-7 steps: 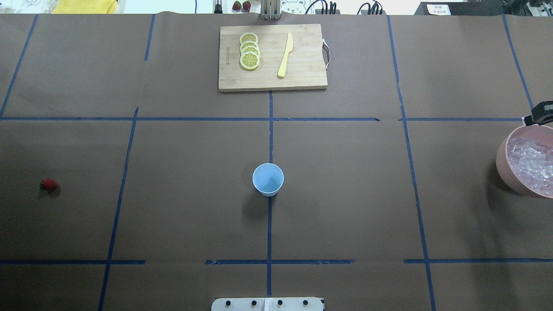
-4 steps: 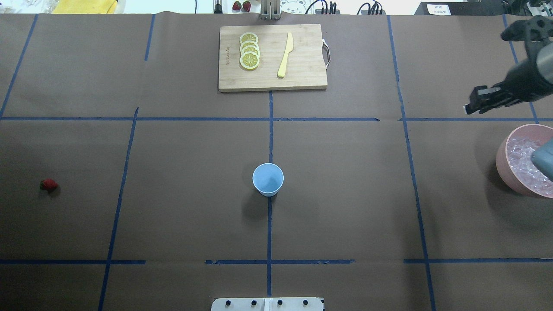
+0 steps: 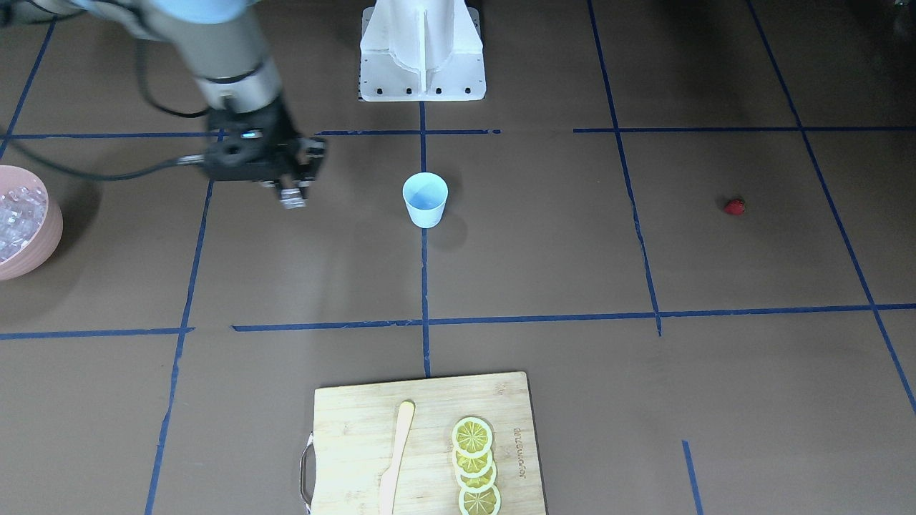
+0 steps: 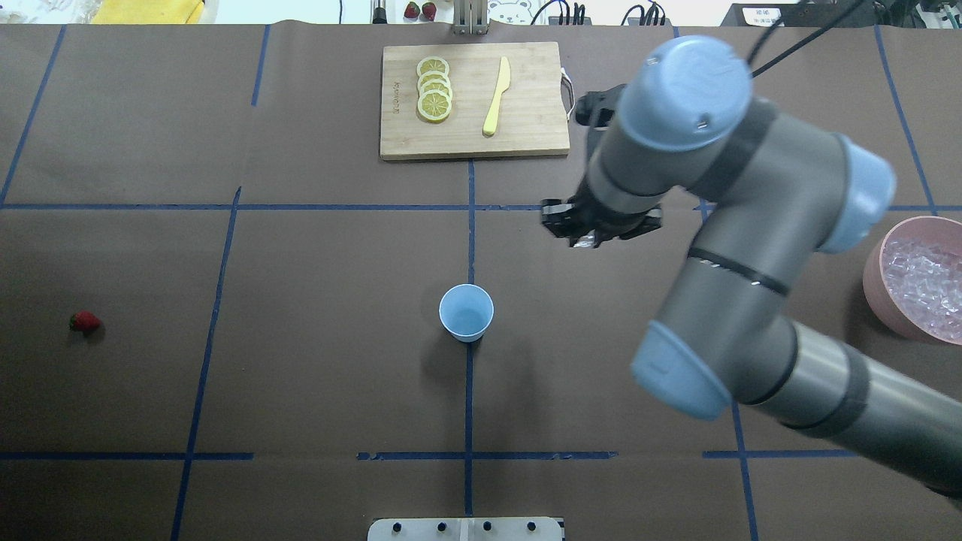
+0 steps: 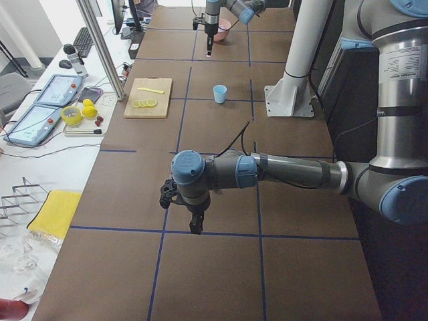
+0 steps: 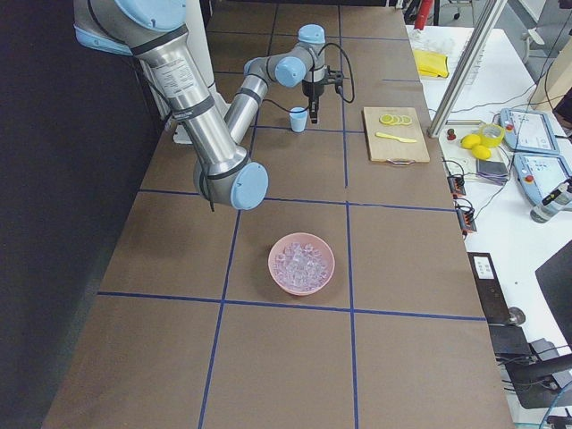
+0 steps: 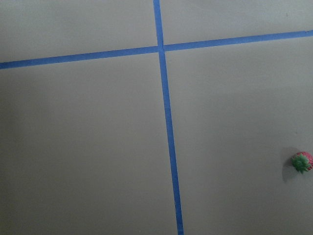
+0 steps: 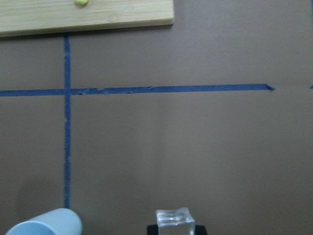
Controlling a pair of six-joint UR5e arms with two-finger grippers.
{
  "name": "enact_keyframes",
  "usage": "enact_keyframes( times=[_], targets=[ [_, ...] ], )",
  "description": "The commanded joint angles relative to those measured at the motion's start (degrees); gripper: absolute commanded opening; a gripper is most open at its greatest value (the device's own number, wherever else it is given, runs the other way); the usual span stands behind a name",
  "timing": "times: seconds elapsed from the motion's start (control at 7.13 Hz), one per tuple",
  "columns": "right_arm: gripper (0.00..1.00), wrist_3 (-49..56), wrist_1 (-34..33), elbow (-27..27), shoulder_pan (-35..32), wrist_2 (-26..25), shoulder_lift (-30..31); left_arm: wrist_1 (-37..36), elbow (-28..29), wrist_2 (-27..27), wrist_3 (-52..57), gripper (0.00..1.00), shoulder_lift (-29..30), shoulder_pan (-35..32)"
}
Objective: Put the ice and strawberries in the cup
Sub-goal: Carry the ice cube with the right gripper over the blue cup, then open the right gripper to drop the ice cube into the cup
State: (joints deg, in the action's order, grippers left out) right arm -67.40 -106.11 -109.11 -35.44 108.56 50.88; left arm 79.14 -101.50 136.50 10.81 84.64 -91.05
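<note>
One cup, front view: the blue cup (image 3: 425, 200) stands upright on the brown table (image 3: 544, 243), right on a blue tape line (image 3: 424, 286).
Right gripper, front view: the right gripper (image 3: 292, 198) hangs in the air near the cup, on the bowl's side, and does not touch it.
Bowl, front view: the pink bowl (image 3: 43, 250) sits at the picture's left edge, full of ice (image 3: 14, 214), well apart from the cup.
Strawberry, front view: the red strawberry (image 3: 734, 207) lies alone, well away on the cup's other side.
Board, front view: the cutting board (image 3: 343, 429) holds lemon slices (image 3: 474, 465) and a yellow knife (image 3: 395, 458).
Top view: the right arm reaches over the table, and its gripper is between the board and the cup.
Left side view: the left gripper (image 5: 195, 226) points down high over the table. I cannot tell if its fingers are apart or together.
Right side view: the bowl is near and the cup is far, with the right gripper beside the cup.
Left wrist view: the strawberry shows at the right edge, green top toward the lower left.
Right wrist view: an ice cube (image 8: 174, 219) sits at the bottom edge, and it seems pinched between the two dark finger tips. The cup's rim is beside it, not under it.
</note>
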Motion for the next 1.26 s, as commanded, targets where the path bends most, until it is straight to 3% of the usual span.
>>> enact_keyframes(
  times=[0.0, 0.14, 0.7, 0.84, 0.98, 1.12],
  targets=[
    [0.01, -10.17, -0.68, 11.06, 8.87, -8.07, -12.25, -0.04, 0.07, 0.00, 0.00, 1.00, 0.00, 0.00],
    [0.01, -11.68, -0.59, 14.33, 10.29, -8.53, -14.64, -0.04, 0.08, 0.00, 0.00, 1.00, 0.00, 0.00],
    [0.04, -11.70, -0.59, 14.46, 12.33, -9.86, -12.04, -0.04, 0.08, 0.00, 0.00, 1.00, 0.00, 0.00],
    [0.22, -11.35, -0.51, 14.54, 12.33, -9.77, -12.12, -0.04, 0.08, 0.00, 0.09, 1.00, 0.00, 0.00],
    [0.98, -11.61, 0.36, 14.37, 12.50, -9.94, -12.03, -0.04, 0.08, 0.00, 0.09, 1.00, 0.00, 0.00],
    [1.00, -11.52, 0.55, 14.28, 12.50, -10.03, -12.12, -0.04, 0.08, 0.00, 0.09, 1.00, 0.00, 0.00]
  ],
)
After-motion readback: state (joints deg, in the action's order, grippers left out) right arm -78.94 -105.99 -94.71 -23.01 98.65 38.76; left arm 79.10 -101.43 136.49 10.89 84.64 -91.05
